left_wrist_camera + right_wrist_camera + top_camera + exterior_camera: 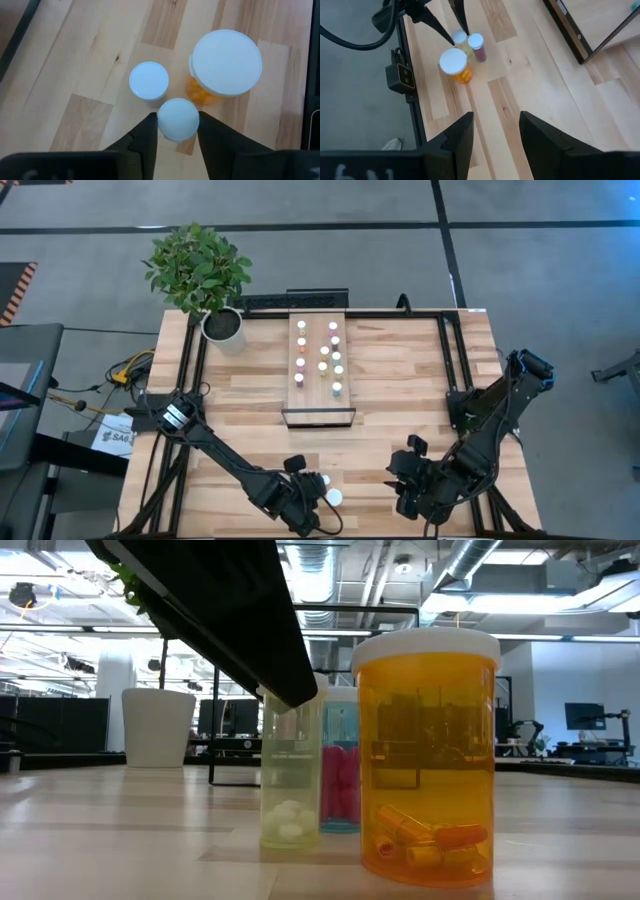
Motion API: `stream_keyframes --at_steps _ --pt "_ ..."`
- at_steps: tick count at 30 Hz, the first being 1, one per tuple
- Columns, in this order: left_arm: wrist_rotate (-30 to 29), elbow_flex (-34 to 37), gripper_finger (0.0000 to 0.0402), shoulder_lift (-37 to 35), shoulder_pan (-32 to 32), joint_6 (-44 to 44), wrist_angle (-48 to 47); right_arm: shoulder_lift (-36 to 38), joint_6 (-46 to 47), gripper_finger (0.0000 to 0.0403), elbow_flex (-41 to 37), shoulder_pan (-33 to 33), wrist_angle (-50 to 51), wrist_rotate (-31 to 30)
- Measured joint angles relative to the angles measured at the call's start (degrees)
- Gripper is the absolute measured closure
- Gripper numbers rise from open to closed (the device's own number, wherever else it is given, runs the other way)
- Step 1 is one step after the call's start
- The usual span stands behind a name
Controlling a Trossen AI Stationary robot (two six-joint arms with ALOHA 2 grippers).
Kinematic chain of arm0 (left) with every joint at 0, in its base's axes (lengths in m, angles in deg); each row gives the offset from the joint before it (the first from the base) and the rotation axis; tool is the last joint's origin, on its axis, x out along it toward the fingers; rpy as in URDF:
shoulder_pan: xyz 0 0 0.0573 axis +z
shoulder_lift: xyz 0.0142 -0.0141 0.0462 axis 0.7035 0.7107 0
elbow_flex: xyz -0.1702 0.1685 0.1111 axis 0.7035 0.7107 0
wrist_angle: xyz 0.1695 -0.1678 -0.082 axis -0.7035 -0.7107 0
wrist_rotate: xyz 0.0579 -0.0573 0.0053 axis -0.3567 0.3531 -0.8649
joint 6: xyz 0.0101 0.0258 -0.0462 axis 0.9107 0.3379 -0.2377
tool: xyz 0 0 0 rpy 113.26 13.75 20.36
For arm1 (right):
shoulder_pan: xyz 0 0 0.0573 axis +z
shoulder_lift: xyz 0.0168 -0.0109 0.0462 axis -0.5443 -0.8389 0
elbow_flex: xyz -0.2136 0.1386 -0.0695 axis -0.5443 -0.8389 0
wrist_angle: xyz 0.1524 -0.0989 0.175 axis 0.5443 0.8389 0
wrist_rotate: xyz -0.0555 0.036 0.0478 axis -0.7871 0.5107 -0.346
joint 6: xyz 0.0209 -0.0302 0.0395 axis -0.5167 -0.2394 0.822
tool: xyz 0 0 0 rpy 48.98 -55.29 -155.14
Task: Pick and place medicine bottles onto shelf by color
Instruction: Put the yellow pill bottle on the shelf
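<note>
Three medicine bottles stand on their bases near the table's front edge. One is a big orange bottle (428,760) with a wide white cap (226,62). Another is a small pink-filled one (340,785), with its cap (149,81). The third is a small pale yellow one (290,780). My left gripper (177,122) is shut on the pale yellow bottle. My right gripper (495,132) hangs open over bare table to the right, with nothing between its fingers. The shelf (318,365) lies mid-table, and several bottles stand on it. My left gripper pinches the pale yellow bottle by the rim of its white cap (177,112), one finger (150,131) on each side. The fingers slant down from above and from the table's near side. The bottle stands upright with its base on the table.
A white pot (222,325) with a green plant stands at the far left corner. The shelf's dark frame (318,417) is at its near end. Cables (130,370) lie off the table's left edge. Bare wood lies between the two grippers and the shelf.
</note>
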Motion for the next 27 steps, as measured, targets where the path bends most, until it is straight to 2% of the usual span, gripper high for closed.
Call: stream_keyframes --at_steps 5,11,15,22,27 --pt "0.3 0.0 0.0311 0.0 0.0 -0.7 0.0 0.0 0.0 0.0223 0.0 0.0 1.1 0.0" --pt "2.6 -1.4 0.03 0.0 0.0 -1.4 -1.2 0.0 0.0 0.0223 0.0 0.0 3.1 0.3" --pt "3.5 -5.1 0.0299 -0.1 0.1 -3.2 -6.8 0.2 0.0 0.0223 0.0 0.0 6.0 1.3" --pt "4.2 -18.1 0.0302 -0.1 1.7 -5.6 -20.8 3.6 -1.5 0.0223 0.0 0.0 14.4 2.6" --pt "5.2 -30.5 0.0299 -0.1 4.9 -5.3 -26.7 8.1 -2.6 0.0223 0.0 0.0 20.5 0.4"
